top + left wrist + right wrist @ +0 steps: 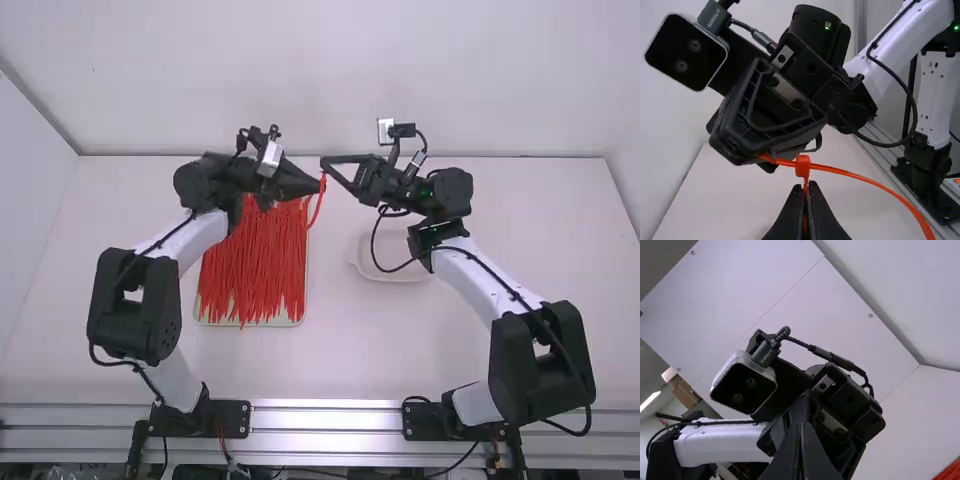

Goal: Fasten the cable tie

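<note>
In the upper middle of the high view the two arms meet tip to tip above the white table (560, 230). The left gripper (312, 185) comes in from the left and the right gripper (326, 164) from the right. Between them is a single red cable tie (321, 198), lifted off the table, with its loose strap hanging down. In the left wrist view the left gripper (805, 200) has its jaws closed narrow on the cable tie (802, 165), pinching it just below the square head. The long strap sweeps off to the lower right of that frame. The short end runs left and goes in under the tip of the right gripper, which sits touching above the head. In the right wrist view the right gripper (800, 450) has its fingers pressed flat together. Below the left gripper a pile of red ties (255, 265) lies on a pale board (304, 285). A white dish (385, 272) sits just right of the board.
</note>
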You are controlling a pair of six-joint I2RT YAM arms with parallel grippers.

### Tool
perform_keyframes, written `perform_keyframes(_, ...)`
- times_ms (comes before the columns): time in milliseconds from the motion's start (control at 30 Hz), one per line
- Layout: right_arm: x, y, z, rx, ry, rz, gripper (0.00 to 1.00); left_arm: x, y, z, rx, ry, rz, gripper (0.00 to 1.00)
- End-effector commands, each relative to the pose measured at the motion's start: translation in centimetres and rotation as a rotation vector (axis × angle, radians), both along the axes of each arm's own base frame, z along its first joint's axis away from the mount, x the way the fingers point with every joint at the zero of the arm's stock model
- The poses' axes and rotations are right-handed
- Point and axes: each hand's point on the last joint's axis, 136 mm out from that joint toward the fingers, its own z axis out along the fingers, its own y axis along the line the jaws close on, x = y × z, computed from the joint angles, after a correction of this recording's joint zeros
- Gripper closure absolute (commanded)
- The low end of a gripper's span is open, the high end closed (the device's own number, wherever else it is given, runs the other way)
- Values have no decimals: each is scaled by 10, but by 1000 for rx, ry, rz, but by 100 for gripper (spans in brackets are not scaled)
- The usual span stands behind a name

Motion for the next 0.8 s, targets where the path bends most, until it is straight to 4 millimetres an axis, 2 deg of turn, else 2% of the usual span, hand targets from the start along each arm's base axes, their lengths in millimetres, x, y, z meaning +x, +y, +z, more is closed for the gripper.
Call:
perform_keyframes(0, 7, -7, 8, 9, -31, -29, 100, -9, 0, 1, 4, -21, -9, 99)
perform_keyframes(333, 11, -24, 19, 31, -91, -66, 100, -13, -2, -19, 5, 24, -11, 99)
perform_keyframes(767, 18, -41, 24, 36, -127, -111, 100, -13, -1, -45, -25, 103, 32, 99)
